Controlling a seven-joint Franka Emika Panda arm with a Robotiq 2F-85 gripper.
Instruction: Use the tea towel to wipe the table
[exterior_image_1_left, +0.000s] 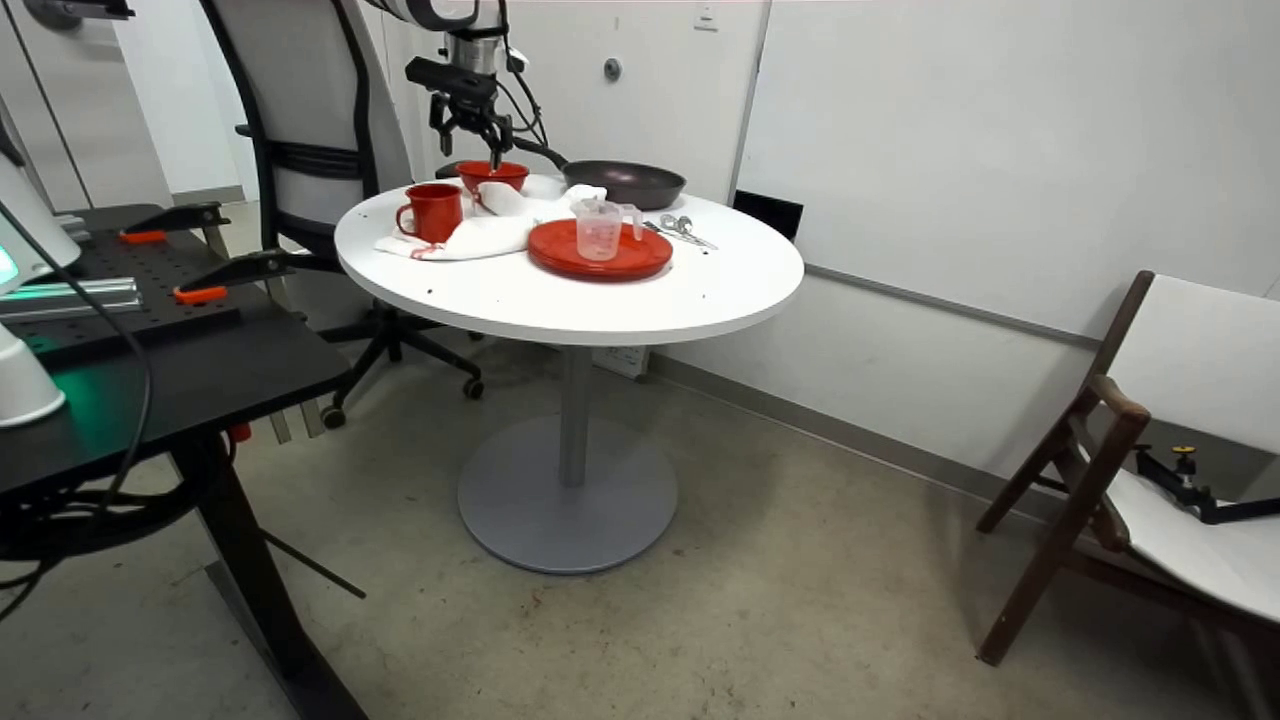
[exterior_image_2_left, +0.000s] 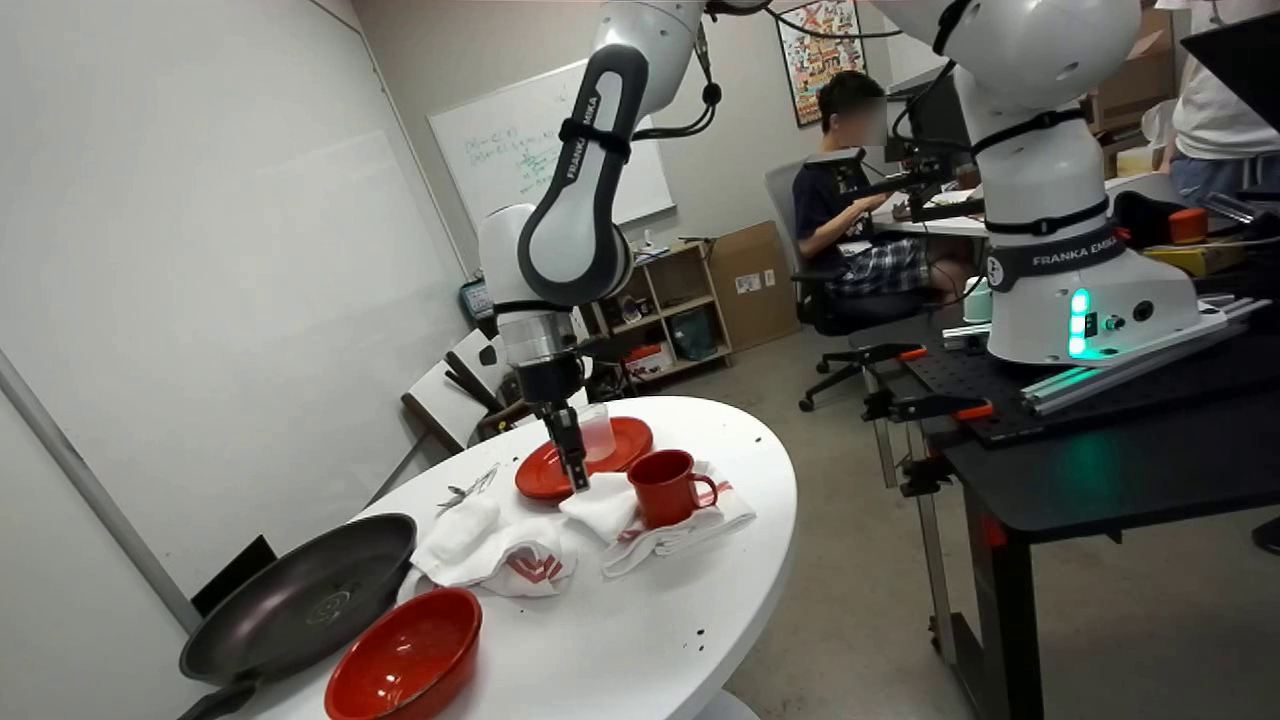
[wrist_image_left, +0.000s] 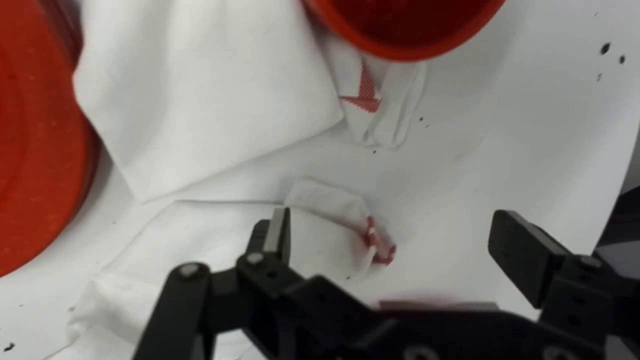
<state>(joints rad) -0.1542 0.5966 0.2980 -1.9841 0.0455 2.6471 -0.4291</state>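
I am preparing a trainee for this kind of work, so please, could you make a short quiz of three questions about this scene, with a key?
1. True or false: the end effector is open.
2. Fill the gap: the red mug stands on the (blank).
3. Choose: the clear measuring cup stands on (a) the frying pan, (b) a red plate, (c) the red bowl.

Key: 1. true; 2. tea towel; 3. b.
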